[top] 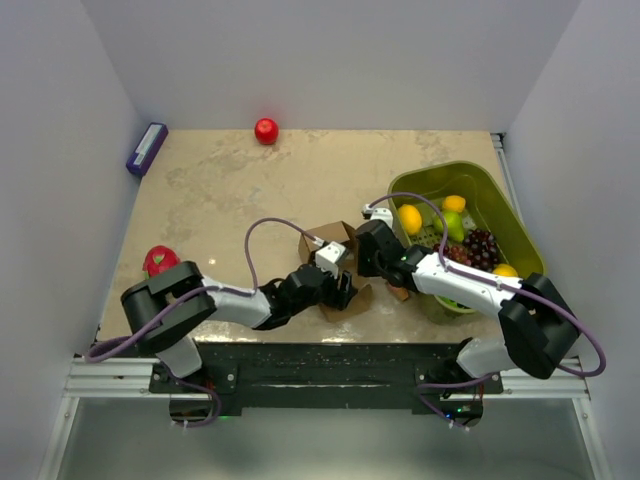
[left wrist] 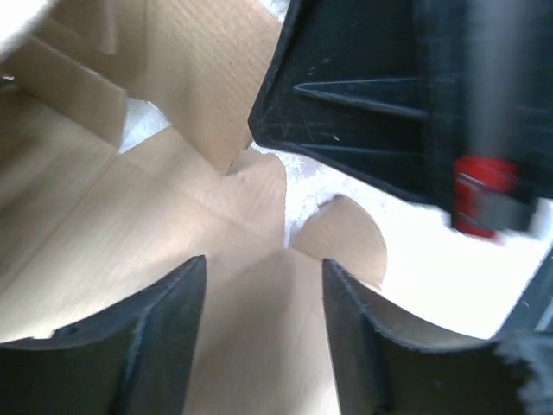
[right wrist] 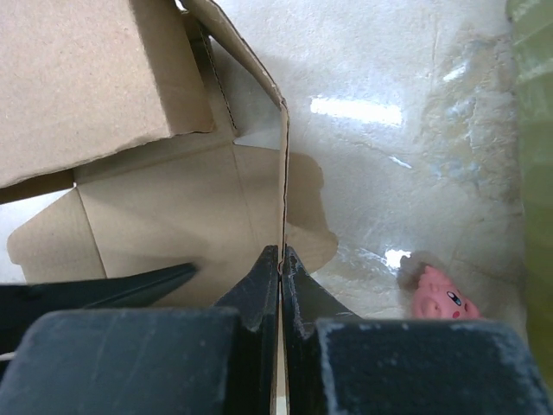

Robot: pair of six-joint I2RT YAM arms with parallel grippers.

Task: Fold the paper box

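Pinching a thin upright flap of the paper box [right wrist: 86,78] is my right hand [right wrist: 281,259], its two dark fingers closed tight on the cardboard edge, which rises straight up between them in the right wrist view. Beyond that flap, a folded brown panel stands at the upper left, and flatter creased panels lie on the pale marbled tabletop [right wrist: 415,173]. A small pink toy [right wrist: 442,296] sits on the tabletop to the right, apart from the cardboard.

My left hand [left wrist: 263,277] is spread wide, its fingers [left wrist: 173,337] apart over a flat cardboard panel. I cannot tell whether they touch it. The black body of my right arm fills the upper right of that view.

From above, the paper box [top: 325,237] lies partly folded near the middle of the tabletop's near edge, with my left hand [top: 340,288] on its near side and my right hand [top: 368,252] at its right. A green basket [top: 440,172] holding fruit stands just right of it. A red ball [top: 266,131] rests at the far edge, a purple block [top: 147,148] in the far left corner, and a red toy [top: 158,260] near my left arm.
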